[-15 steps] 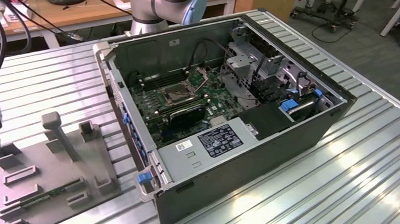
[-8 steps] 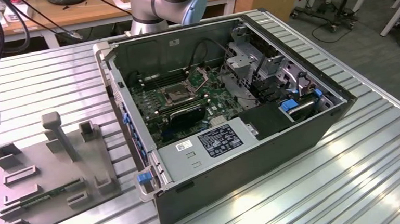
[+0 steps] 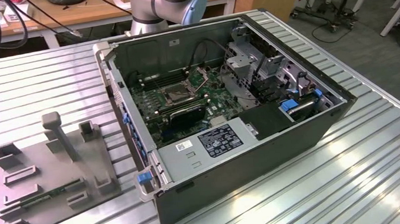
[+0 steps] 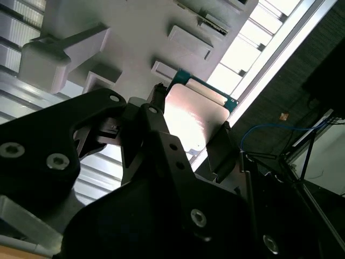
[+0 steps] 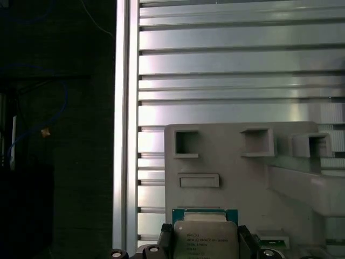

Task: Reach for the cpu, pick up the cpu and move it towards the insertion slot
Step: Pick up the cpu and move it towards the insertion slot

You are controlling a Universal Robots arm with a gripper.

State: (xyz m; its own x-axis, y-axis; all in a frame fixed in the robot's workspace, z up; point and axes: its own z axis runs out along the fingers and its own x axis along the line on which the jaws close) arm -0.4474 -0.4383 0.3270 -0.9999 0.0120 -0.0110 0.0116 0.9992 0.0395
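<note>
The gripper point(image 4: 188, 127) has its fingers point(image 5: 166, 238) closed on opposite edges of the cpu point(image 4: 197, 113), which appears raised off the grey tray point(image 5: 226, 156) and hangs over that tray's edge, above the slatted surface point(image 5: 226, 65). The hold is on thin edges alone, so a jolt could tilt the chip or let it slip, and a drop here might miss the tray. Both wrist views give the grip close up. The exterior view adds the insertion slot point(image 3: 174, 95), well apart from the tray inside the open computer case point(image 3: 258, 155), whose wall a low carry could clip.
</note>
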